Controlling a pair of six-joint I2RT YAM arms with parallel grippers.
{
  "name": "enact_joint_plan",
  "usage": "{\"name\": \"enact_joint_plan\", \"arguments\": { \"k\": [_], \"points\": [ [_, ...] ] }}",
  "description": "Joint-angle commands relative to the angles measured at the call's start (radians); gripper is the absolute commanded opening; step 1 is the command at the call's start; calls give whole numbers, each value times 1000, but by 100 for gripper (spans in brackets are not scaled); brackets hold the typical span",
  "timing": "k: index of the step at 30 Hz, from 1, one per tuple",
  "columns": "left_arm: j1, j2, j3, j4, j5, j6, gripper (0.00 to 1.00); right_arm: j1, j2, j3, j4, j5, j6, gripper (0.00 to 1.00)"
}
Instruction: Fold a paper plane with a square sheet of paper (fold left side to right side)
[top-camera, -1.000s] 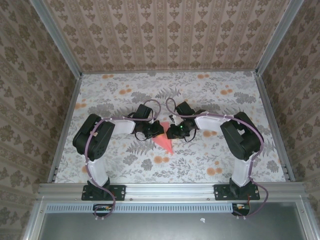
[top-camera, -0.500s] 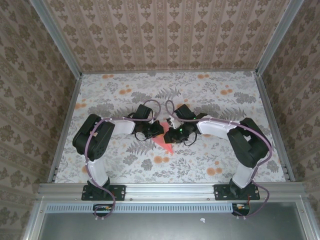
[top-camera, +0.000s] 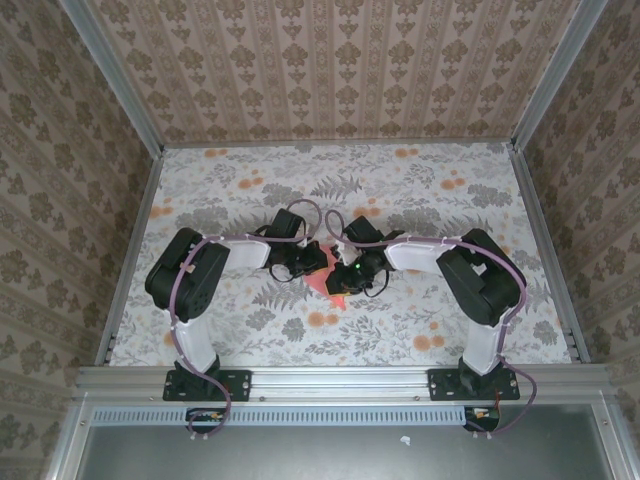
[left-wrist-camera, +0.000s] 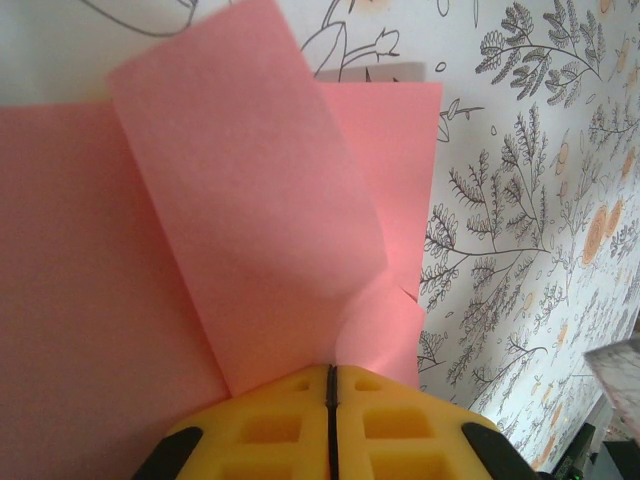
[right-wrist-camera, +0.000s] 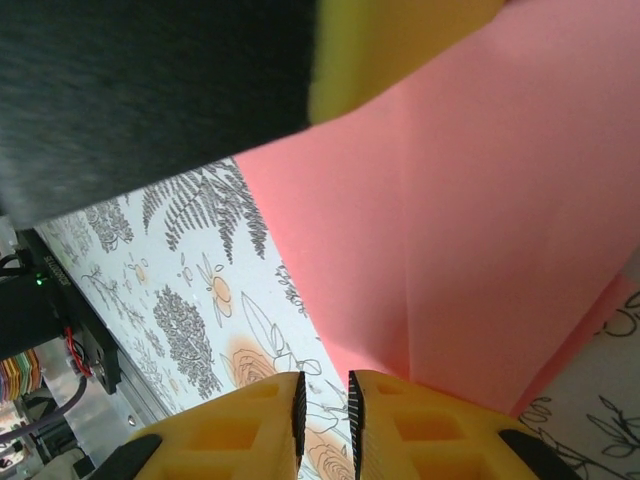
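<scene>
Looking in from the near edge, we find the pink sheet of paper (top-camera: 336, 291) partly folded at the middle of the flowered worktop (top-camera: 430, 190), one pointed corner toward us. Just beyond that corner the right claw (right-wrist-camera: 325, 378) sits at the paper's edge, its fingers nearly together with a thin gap that shows nothing inside. A little farther back, just beside it, the left claw (left-wrist-camera: 330, 370) is pressed together on the sheet, and a folded flap rises from its tips. We cannot tell whether it pinches that flap or only presses it. Bare flowered worktop runs on to the patterned wall (top-camera: 330, 70).
</scene>
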Motion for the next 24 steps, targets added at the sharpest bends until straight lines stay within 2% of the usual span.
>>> {"name": "enact_joint_plan", "arguments": {
  "k": [1,12,24],
  "points": [
    [-1,21,-34,-97,-64,24,9,6,19,-14,-35,11,-8,21],
    [2,20,-35,-101,-70,25,8,17,19,-24,-109,58,-46,21],
    [4,16,-40,-99,-74,27,8,28,20,-65,-104,10,-25,20]
  ]
}}
